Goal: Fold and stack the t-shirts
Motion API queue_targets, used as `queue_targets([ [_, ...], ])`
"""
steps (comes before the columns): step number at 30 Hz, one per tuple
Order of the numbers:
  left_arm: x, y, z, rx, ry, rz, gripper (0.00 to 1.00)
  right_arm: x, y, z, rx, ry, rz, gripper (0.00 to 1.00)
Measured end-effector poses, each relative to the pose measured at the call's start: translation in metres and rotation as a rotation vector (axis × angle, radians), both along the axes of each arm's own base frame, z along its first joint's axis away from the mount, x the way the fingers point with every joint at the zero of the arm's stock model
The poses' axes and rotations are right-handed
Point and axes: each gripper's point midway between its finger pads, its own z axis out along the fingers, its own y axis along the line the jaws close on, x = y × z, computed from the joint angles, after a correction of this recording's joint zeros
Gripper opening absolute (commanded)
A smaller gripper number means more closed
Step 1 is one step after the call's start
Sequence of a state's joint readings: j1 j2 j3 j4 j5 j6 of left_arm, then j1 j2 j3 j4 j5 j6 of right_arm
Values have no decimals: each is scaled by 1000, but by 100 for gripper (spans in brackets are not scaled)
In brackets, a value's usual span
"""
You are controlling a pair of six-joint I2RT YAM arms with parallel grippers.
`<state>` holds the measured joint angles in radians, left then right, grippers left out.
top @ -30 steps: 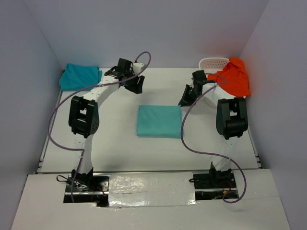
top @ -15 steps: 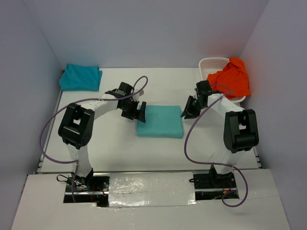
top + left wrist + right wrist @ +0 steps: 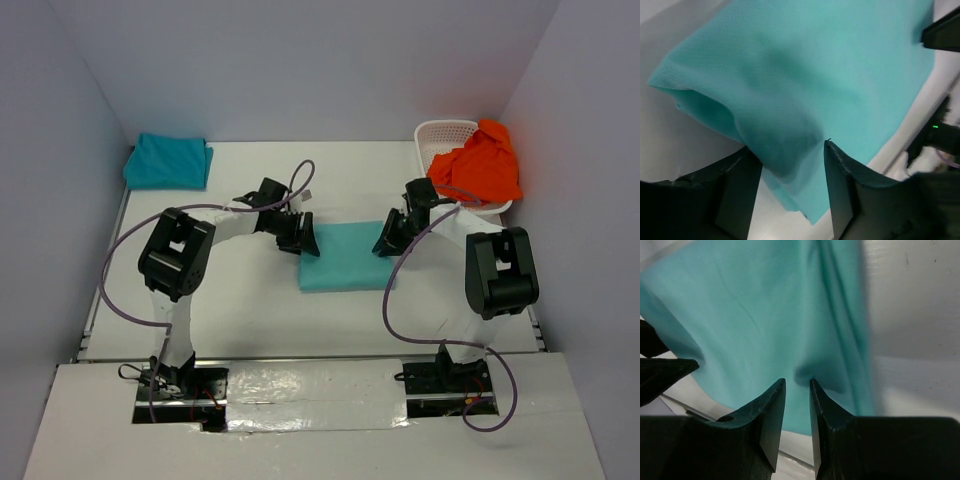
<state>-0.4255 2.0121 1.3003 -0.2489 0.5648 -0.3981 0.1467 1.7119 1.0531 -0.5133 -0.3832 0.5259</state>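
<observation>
The mint-aqua t-shirt (image 3: pixel 347 260) lies folded mid-table. My left gripper (image 3: pixel 303 238) is at its left edge, and in the left wrist view the gripper (image 3: pixel 789 147) is open, its jaws wide apart with a raised fold of the shirt (image 3: pixel 805 75) between them. My right gripper (image 3: pixel 386 240) is at the shirt's right edge. The right wrist view shows this gripper (image 3: pixel 797 381) part open, at a pucker of the shirt (image 3: pixel 755 315). The teal blue t-shirt (image 3: pixel 168 161) lies folded at the back left. The orange t-shirt (image 3: pixel 482 165) is crumpled over the basket at the back right.
A white mesh basket (image 3: pixel 445 132) stands in the back right corner under the orange shirt. Walls close the table on the left, back and right. Purple cables (image 3: pixel 115 270) loop beside both arms.
Both grippers came down from the back of the table onto the mint-aqua shirt's two side edges. The shirt has shifted a little right and toward me, and its left edge is lifted.
</observation>
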Motion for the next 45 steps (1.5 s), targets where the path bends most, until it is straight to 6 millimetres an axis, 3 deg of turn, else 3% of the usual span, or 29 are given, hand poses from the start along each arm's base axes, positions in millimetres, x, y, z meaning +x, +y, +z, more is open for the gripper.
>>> queue_targets([
  [1, -2, -4, -1, -21, 17, -6, 58, 0, 0, -1, 3, 1, -1, 33],
  [2, -4, -7, -3, -39, 36, -10, 44, -1, 1, -3, 7, 2, -3, 33],
  [4, -7, -12, -8, -71, 85, -15, 30, -3, 2, -6, 17, 11, -4, 33],
  [5, -10, -15, -11, -89, 116, -18, 12, -4, 3, -7, 21, 13, -4, 33],
  [6, -11, -18, -13, -105, 143, -22, 4, -4, 4, -8, 25, 16, -5, 33],
  [12, 7, -17, -5, -153, 169, -24, 0, -5, 4, -8, 31, 17, -4, 33],
  [15, 37, 13, 6, -109, 108, 0, 0, -8, 2, -3, 21, 13, 6, 32],
  [19, 112, 72, 32, 55, -138, -9, 0, -6, 1, 15, 15, -25, 19, 32],
  [22, 148, 123, 47, 248, -296, -26, 0, 0, 1, 27, 9, -61, 30, 32],
  [29, 197, 218, 66, 690, -478, -32, 0, 1, -2, 30, -10, -68, 45, 32],
  [36, 238, 290, 96, 1068, -642, 15, 0, -3, -6, 29, -36, -55, 57, 31],
  [40, 256, 323, 120, 1188, -718, 83, 0, -3, -8, 28, -50, -54, 56, 31],
  [45, 260, 377, 133, 1243, -720, 200, 0, -3, -9, 26, -55, -54, 63, 31],
])
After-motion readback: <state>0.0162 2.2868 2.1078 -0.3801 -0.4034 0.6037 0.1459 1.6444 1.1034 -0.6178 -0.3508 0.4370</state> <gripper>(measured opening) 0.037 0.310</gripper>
